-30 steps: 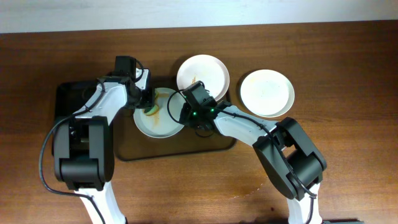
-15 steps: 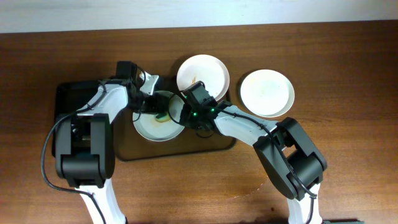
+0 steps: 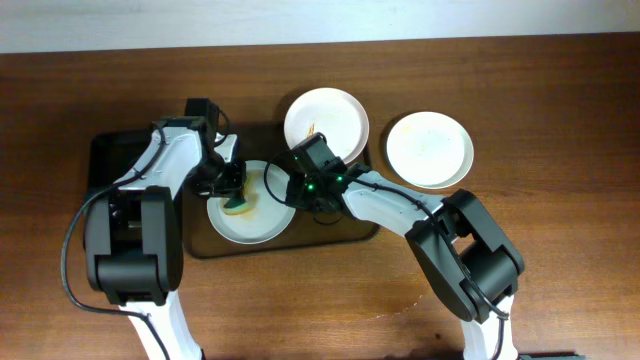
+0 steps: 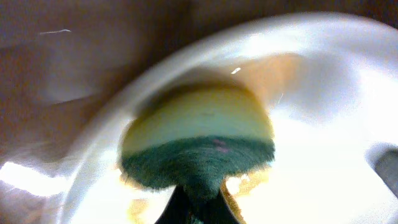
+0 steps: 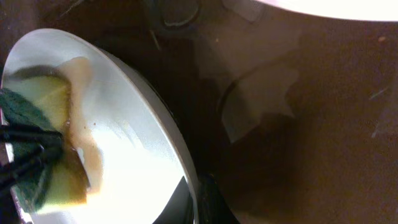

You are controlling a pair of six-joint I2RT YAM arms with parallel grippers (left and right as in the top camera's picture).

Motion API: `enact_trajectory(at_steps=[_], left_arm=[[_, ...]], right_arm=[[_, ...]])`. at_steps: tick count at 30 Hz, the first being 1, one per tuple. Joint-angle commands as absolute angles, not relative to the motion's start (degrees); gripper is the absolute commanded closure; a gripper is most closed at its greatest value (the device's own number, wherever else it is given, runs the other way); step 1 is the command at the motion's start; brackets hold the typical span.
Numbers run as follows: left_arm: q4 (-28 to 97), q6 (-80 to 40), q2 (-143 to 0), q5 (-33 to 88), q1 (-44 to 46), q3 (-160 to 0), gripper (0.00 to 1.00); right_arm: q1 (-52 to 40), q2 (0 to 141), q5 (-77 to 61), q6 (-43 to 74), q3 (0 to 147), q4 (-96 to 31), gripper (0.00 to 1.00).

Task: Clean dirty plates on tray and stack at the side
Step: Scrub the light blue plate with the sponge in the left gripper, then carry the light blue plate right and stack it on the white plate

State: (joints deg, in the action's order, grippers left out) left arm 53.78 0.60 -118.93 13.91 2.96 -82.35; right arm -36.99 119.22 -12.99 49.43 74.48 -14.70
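Note:
A white plate with an orange-brown smear lies on the smoky-brown tray. My left gripper is shut on a yellow and green sponge and presses it onto this plate; the sponge fills the left wrist view. My right gripper is shut on the plate's right rim. A second plate with a small smear sits at the tray's back right. A third plate lies on the table, right of the tray.
A smaller black tray sits at the left, beside the brown tray. Bare wooden table spreads to the right and front.
My left gripper has moved the sponge toward the front across the plate. The plate has shifted slightly toward the front left. The right gripper keeps its hold on the rim.

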Motion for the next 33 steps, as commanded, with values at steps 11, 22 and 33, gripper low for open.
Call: enact_trajectory(at_steps=[11, 22, 33], left_arm=[[49.2, -2.4, -121.8, 8.2, -2.0, -93.2, 0.99], [74.0, -2.3, -122.0, 1.0, -11.2, -112.0, 0.99], [65.2, -2.4, -122.2, 1.3, -16.4, -106.2, 0.99]], right_arm=[[-36.6, 120.5, -12.5, 49.8, 74.3, -14.7, 0.96], [-36.6, 120.5, -8.2, 49.7, 74.3, -14.0, 0.82], [-37.9, 115.9, -10.9, 35.4, 82.9, -26.6, 0.96]])
